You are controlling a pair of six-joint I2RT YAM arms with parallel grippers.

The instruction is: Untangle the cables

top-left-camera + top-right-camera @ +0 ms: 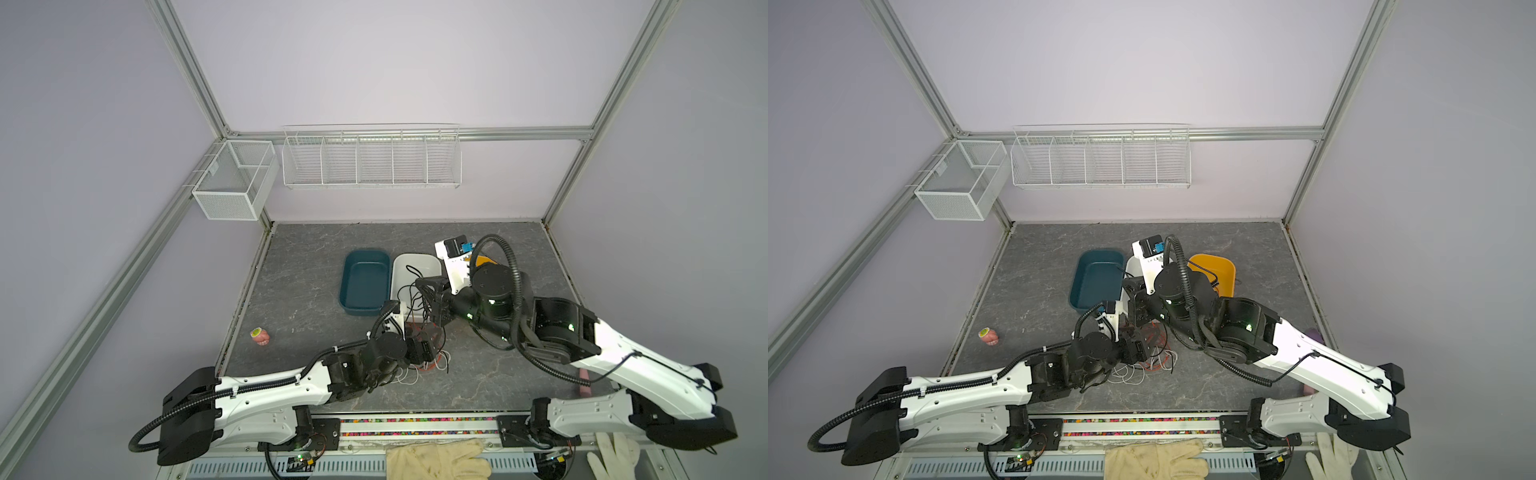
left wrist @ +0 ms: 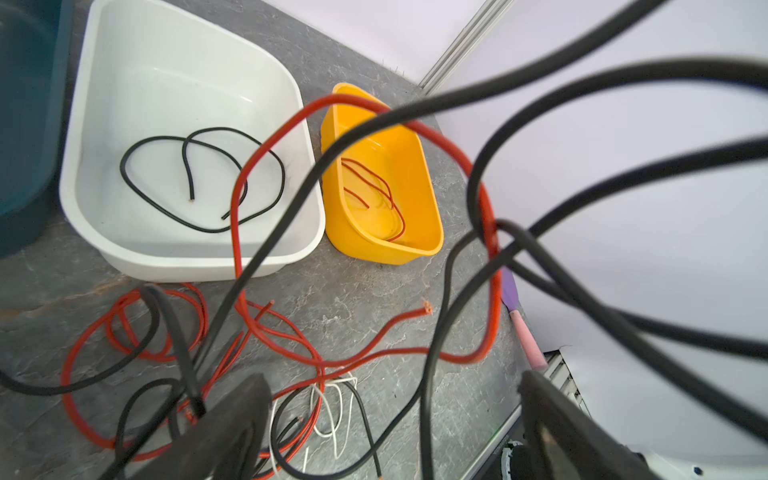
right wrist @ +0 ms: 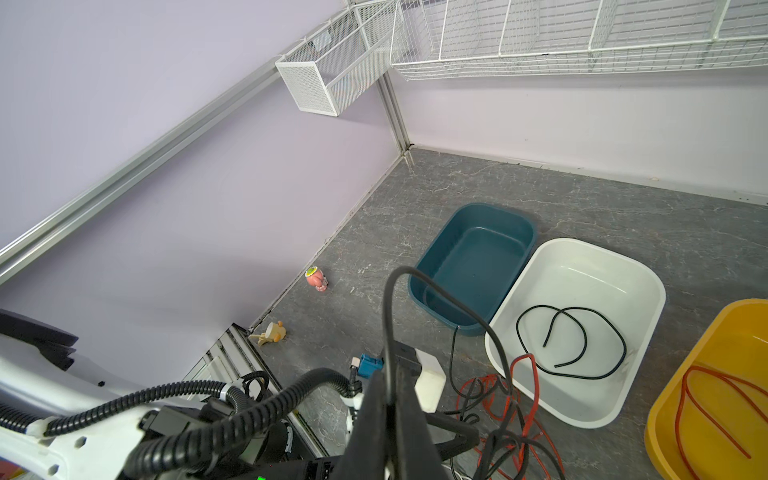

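Note:
A tangle of red, black and white cables (image 1: 432, 365) (image 1: 1150, 361) lies on the grey table near its front. My left gripper (image 2: 390, 380) (image 1: 430, 343) hovers open just above the tangle, nothing between its fingers. My right gripper (image 3: 388, 386) (image 1: 419, 286) is shut on a black cable (image 3: 388, 299), held up above the table. That cable loops over and drops back into the tangle, and black strands (image 2: 440, 332) hang across the left wrist view. One black cable (image 2: 199, 178) lies in the white tub (image 2: 191, 266). A red cable (image 2: 374, 187) lies in the yellow tub (image 2: 415, 249).
A teal tub (image 1: 345, 286) stands left of the white tub (image 1: 415, 264). A pink toy (image 1: 259, 336) sits by the left wall, and a pink-and-purple tool (image 2: 525, 332) by the right wall. Wire baskets (image 1: 370, 166) hang on the back wall. Gloves (image 1: 436, 459) lie off the front edge.

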